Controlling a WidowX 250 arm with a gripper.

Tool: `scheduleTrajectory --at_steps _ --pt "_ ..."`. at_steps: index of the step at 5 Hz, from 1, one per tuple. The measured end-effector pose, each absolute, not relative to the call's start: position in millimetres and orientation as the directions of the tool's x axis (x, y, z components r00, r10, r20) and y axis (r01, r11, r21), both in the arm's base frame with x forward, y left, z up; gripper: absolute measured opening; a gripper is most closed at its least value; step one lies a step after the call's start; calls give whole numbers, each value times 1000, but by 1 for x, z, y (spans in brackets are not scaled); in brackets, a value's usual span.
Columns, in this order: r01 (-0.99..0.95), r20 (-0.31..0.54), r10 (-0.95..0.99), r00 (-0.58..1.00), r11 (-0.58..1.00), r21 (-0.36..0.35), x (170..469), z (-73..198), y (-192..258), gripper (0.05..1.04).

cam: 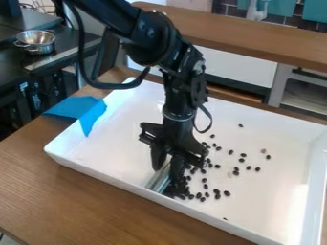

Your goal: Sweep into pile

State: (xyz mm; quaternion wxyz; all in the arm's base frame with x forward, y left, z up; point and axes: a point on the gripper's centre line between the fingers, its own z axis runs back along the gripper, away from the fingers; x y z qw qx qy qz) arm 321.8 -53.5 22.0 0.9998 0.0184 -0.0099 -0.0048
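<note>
The gripper (167, 175) hangs low inside the white tray (260, 210), close to its near wall, and it seems to be pinching a silvery flat scraper (159, 178), though the dark clutter at the tool's lower end leaves the exact grip hard to read. The scraper stands between the two fingers, leaning, its visible long axis running from upper right to lower left in the camera view, down towards the near wall.

What matters most for the next stroke is that nearly all the black beans (226, 193) lie to one side: to the right of the gripper as the camera sees it. The densest cluster sits right beside the right-hand finger in the view and crowds its foot, while the rest thin out across the tray floor, up past the wrist's level and out to the right. A few strays stand well apart, one towards the far side, one out to the right and one low by the near wall.

The sweep is judged to be only partly done, since the cluster by the finger has some density but the field beyond it is loose. To gather the outliers, the scraper probably has to get round to their outer side and draw them back towards the cluster; pushing rightward from its present place would risk driving the heap into the scatter and spreading it.
</note>
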Motion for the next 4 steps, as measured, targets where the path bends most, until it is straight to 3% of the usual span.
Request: scheduleTrajectory --at_steps 4 --pt "0 -37 -2 999 999 -52 315 26 -142 337"
